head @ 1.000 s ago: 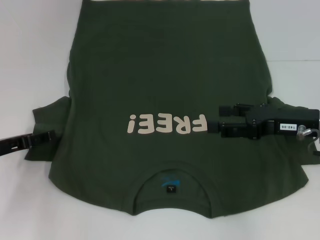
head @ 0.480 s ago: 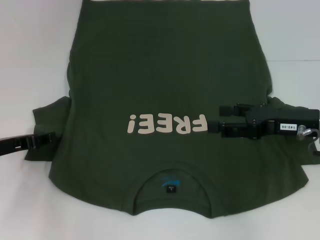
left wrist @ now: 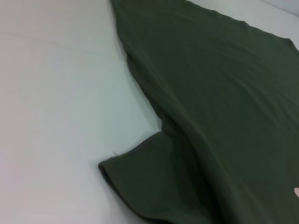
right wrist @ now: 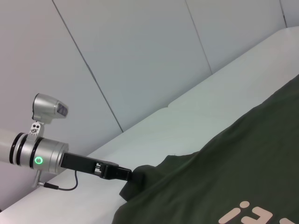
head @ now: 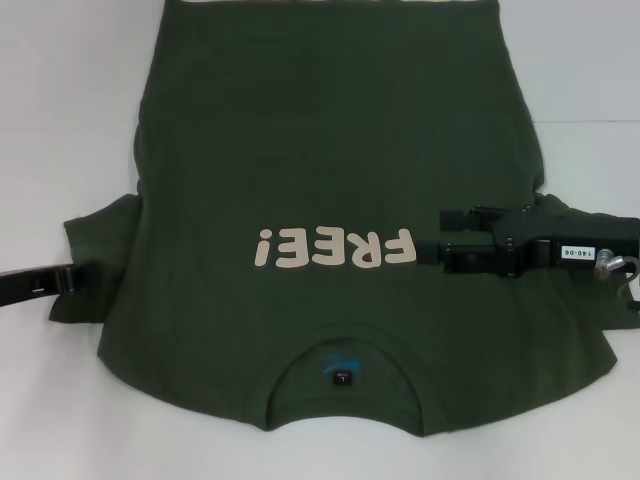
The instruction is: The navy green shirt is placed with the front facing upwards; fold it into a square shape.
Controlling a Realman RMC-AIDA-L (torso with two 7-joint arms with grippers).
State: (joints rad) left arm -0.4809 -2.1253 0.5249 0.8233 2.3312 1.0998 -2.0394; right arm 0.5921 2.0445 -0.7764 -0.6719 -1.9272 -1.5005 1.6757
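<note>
Two grippers show in my head view. The shirt [head: 330, 200] lies flat, front up, on the white table [head: 60, 120], collar nearest me, lettering [head: 333, 247] across the chest. My left gripper [head: 72, 277] sits at the left sleeve's edge; I cannot tell its fingers' state. My right gripper [head: 447, 237] hovers over the chest beside the lettering, fingers parted, holding nothing.

Left wrist view: sleeve [left wrist: 154, 182] and shirt side on the table.

Right wrist view: the left gripper [right wrist: 122, 174] touches the sleeve edge.
</note>
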